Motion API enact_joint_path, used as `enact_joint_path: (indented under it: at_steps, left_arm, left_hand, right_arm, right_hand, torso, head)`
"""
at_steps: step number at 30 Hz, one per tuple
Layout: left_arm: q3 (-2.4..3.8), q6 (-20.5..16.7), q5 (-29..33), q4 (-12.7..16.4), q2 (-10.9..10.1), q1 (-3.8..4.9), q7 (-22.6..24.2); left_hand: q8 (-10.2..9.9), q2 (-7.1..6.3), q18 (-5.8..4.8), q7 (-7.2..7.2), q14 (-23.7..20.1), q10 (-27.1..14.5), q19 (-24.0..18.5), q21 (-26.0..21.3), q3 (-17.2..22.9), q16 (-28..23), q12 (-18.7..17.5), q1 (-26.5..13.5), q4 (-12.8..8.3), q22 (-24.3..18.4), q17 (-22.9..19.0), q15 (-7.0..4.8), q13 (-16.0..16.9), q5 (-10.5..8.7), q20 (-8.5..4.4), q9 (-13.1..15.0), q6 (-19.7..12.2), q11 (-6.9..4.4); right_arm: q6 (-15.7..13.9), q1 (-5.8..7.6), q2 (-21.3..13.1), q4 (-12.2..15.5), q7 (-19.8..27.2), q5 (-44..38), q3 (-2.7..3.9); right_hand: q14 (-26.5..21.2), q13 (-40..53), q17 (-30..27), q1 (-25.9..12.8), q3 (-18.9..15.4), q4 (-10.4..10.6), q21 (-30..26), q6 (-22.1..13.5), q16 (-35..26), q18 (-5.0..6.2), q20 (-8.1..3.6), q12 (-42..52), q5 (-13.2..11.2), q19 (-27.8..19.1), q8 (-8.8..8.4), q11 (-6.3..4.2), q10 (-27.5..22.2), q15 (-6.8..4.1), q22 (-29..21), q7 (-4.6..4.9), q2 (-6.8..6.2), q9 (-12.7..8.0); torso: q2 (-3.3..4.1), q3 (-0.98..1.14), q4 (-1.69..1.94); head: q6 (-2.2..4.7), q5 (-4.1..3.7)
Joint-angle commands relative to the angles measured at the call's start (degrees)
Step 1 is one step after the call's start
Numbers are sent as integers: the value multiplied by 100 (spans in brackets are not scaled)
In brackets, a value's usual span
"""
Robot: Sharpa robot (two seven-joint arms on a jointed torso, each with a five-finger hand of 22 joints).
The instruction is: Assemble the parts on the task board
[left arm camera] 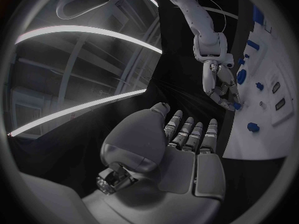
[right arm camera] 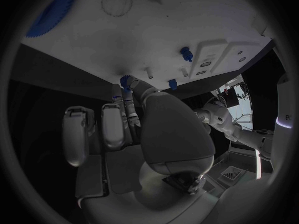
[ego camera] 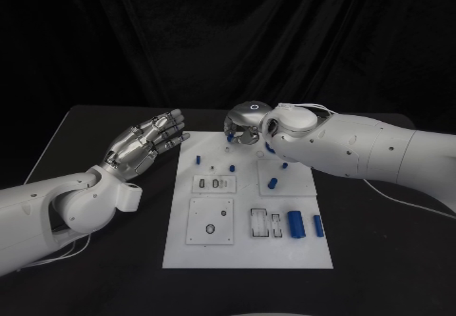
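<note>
Near edge of white task board [ego camera: 247,253] bare, flat on black tabletop [ego camera: 105,276]. Two blue cylinders [ego camera: 306,226] side by side at board's near right, just beside rectangular slots [ego camera: 265,223]. Small blue parts [ego camera: 199,158] scattered toward far end. Right hand [ego camera: 244,125] over board's far edge, fingertips pinching small blue part [right arm camera: 126,81]; remaining fingers curled. Left hand [ego camera: 147,141] raised beside board's left edge, fingers extended side by side, palm open, holding nothing, apart from board.
</note>
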Motion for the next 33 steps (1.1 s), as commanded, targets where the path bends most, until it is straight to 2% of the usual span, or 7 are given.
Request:
enact_joint_path:
  at_steps: [1, 5, 9, 10, 13, 28, 33]
  left_arm:
    - [4, 89, 32, 5, 11, 9, 1171]
    - [4, 97, 32, -4, 17, 8, 1165]
    - [4, 104, 32, -12, 16, 8, 1159]
    - [4, 105, 32, -14, 14, 8, 1158]
    - [4, 102, 32, -11, -5, 7, 1155]
    - [4, 83, 32, 51, -150, 7, 1143]
    - [4, 74, 32, 62, -184, 6, 1142]
  left_hand:
    - [27, 32, -37, 9, 5, -11, 31, 34, 33, 15, -31, 0, -4, 7, 3, 26, -5, 20, 20, 4, -2, 46]
    - [27, 32, -37, 9, 5, -11, 31, 34, 33, 15, -31, 0, -4, 7, 3, 26, -5, 20, 20, 4, -2, 46]
    - [25, 32, -39, 12, 3, -11, 31, 34, 41, 13, -31, -4, -6, 7, 3, 28, -5, 19, 20, 3, -5, 50]
    - [25, 32, -39, 12, 3, -11, 31, 34, 41, 13, -31, -4, -6, 7, 3, 28, -5, 19, 20, 3, -5, 50]
    - [25, 32, -39, 12, 3, -11, 31, 34, 41, 13, -31, -4, -6, 7, 3, 28, -5, 19, 20, 3, -5, 50]
    - [28, 28, -42, 17, 6, -7, 34, 36, 55, 20, -21, -9, -11, 7, 4, 32, -3, 18, 21, 5, 8, 55]
    - [28, 28, -42, 17, 6, -7, 34, 36, 55, 20, -21, -9, -11, 7, 4, 32, -3, 18, 21, 5, 8, 55]
  right_arm:
    - [95, -20, 16, -17, -196, -10, 8]
    - [83, -29, 13, -26, -224, -10, 8]
    - [29, -33, -24, -15, -260, -10, 8]
    - [3, -33, -36, -13, -261, -10, 8]
    - [-78, -28, -105, -3, -249, -10, 8]
    - [-609, 254, -1081, 821, 228, -10, 9]
    - [-789, 310, -1518, 1174, 402, -10, 0]
  right_hand:
    - [-21, 2, -29, -24, 38, 16, -42, -290, -24, 100, 58, -80, 4, -37, -247, 56, -210, 74, 457, -19, -42, -143]
    - [-48, -11, -41, -23, 63, 13, -68, -476, -29, 114, 71, -188, 2, -68, -420, 90, -499, 70, 425, -24, -93, -247]
    - [-203, -7, -268, -39, -58, -18, -246, -1285, -162, 186, 37, -378, -70, -284, -684, 161, -1136, 30, 158, -101, -215, -533]
    - [-368, 22, -499, -62, -190, -14, -397, -2247, -293, 232, 73, -403, -147, -460, -732, 217, -1493, 54, -41, -108, -234, -914]
    - [-414, 36, -559, -60, -261, -16, -450, -2361, -318, 255, 71, -350, -162, -516, -735, 214, -1609, 56, -106, -90, -238, -997]
    - [-263, 313, -281, 114, -254, -42, -231, -1055, -147, 154, -79, 641, 96, -210, -440, 0, -960, -110, 306, 26, -53, -922]
    - [-103, 1121, -73, 102, -202, 67, -55, -492, -58, 76, -259, 2110, 36, -2, -348, -412, 37, -368, 596, 17, -66, -981]
  torso:
    - [0, 0, 8]
    - [1, 0, 11]
    - [1, 1, 2]
    - [1, 1, 0]
    - [-1, 1, -4]
    - [-7, 8, -16]
    - [-10, 2, -25]
  head:
    - [-2, -13]
    - [0, -16]
    - [4, -7]
    - [3, -3]
    - [-22, 20]
    - [-45, -27]
    - [-44, -68]
